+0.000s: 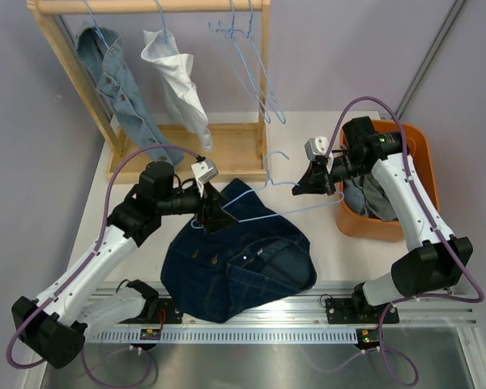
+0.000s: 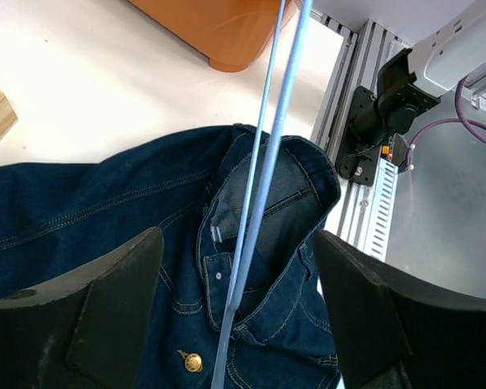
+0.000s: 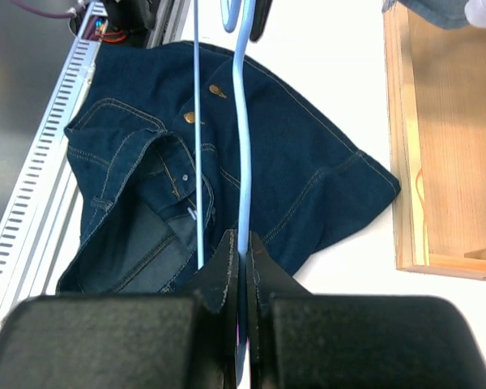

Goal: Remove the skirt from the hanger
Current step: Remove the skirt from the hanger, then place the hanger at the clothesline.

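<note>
A dark denim skirt (image 1: 235,271) lies crumpled on the table, waistband open toward the front edge. A light blue wire hanger (image 1: 308,207) stretches above it from left to right. My right gripper (image 1: 301,188) is shut on the hanger wire (image 3: 243,121) near its hook end, with the skirt (image 3: 308,162) below. My left gripper (image 1: 215,212) stands open at the hanger's left end. In the left wrist view the wire (image 2: 267,162) passes between the spread fingers of that gripper (image 2: 236,243) without touching them, over the skirt's waist (image 2: 292,186). Whether the wire still threads the waistband is unclear.
A wooden rack (image 1: 243,146) at the back carries a light denim garment (image 1: 117,89), a white garment (image 1: 178,81) and empty hangers (image 1: 255,73). An orange bin (image 1: 421,154) with clothes stands at the right. A metal rail (image 1: 308,332) runs along the front edge.
</note>
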`<action>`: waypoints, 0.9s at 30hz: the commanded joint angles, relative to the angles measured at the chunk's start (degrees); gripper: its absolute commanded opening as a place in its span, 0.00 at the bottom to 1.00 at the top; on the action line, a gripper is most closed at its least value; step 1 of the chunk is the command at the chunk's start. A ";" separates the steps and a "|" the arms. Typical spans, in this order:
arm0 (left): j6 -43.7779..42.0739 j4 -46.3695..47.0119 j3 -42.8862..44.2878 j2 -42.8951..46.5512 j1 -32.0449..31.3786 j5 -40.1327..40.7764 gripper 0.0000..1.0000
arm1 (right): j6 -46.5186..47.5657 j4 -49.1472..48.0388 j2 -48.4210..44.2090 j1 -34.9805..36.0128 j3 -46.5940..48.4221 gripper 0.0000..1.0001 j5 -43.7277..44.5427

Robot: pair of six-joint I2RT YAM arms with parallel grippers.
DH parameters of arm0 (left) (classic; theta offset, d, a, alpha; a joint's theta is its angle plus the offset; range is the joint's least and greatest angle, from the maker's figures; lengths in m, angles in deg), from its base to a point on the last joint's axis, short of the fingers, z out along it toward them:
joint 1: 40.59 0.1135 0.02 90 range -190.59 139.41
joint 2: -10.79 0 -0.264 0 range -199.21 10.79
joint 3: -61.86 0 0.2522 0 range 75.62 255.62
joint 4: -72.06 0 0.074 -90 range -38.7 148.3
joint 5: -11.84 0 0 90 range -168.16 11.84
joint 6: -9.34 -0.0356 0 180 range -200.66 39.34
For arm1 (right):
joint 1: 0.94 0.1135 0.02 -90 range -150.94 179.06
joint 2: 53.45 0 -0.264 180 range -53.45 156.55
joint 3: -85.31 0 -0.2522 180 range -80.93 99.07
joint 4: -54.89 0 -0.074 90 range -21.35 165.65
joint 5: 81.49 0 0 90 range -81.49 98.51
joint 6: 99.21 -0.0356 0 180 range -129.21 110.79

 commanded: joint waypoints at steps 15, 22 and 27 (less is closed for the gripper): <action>-1.04 -1.87 3.32 1.66 0.18 0.42 0.00 | -3.47 6.44 2.22 0.19 -0.09 0.16 -4.70; -1.49 -11.97 4.38 6.94 0.18 2.70 0.00 | -11.64 -1.64 -0.15 0.10 -2.64 0.55 -4.70; -1.92 -21.63 7.00 8.79 0.18 6.73 0.00 | -24.00 -14.46 -3.67 0.10 -4.57 0.75 -1.19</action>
